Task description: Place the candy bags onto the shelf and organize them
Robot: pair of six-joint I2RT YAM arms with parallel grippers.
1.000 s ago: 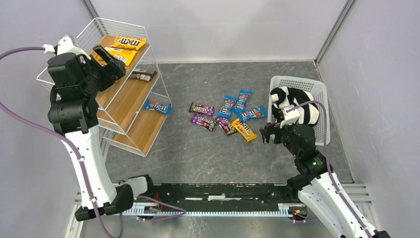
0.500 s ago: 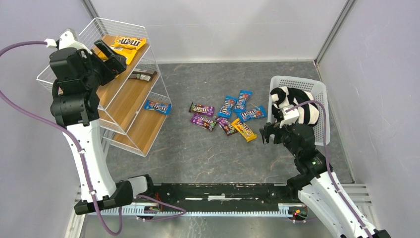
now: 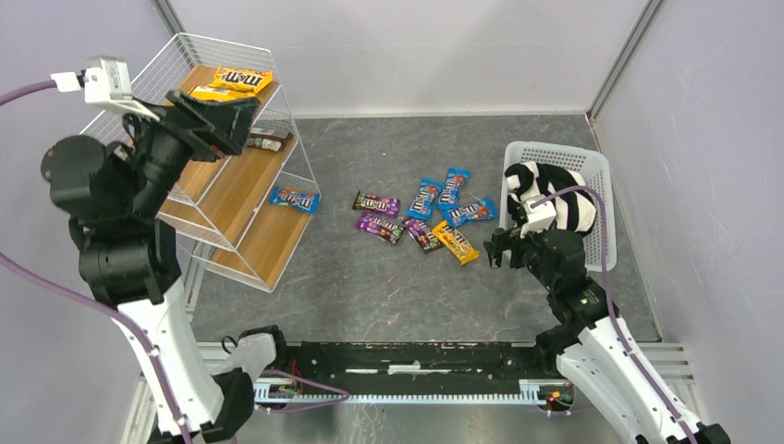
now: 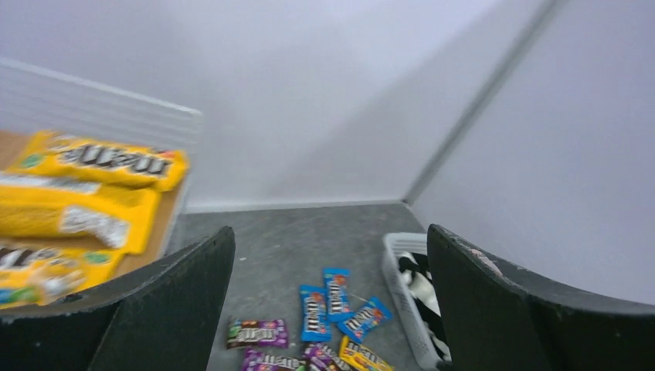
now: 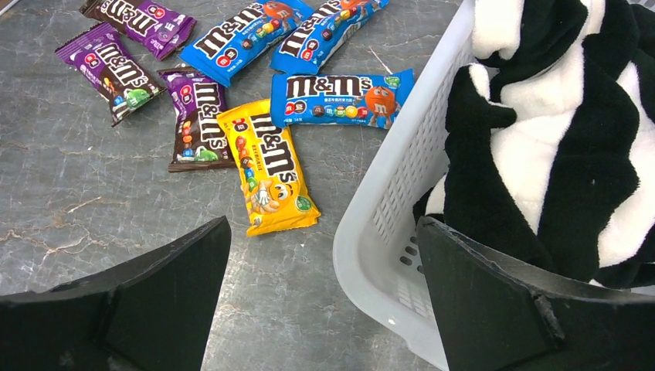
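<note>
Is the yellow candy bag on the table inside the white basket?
No, the yellow candy bag lies on the grey table outside the white basket, which holds the striped cloth.

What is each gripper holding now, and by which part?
Nothing is held. The left gripper, near the shelf, and the right gripper, beside the basket, both have open jaws with nothing between them.

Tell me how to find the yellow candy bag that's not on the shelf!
Find the white basket on the right of the table, the one holding the striped cloth. Just left of it lies a bunch of candy bags, and the yellow bag is at the bunch's near right end. It is the only yellow one there; the rest are blue or dark purple.
</note>
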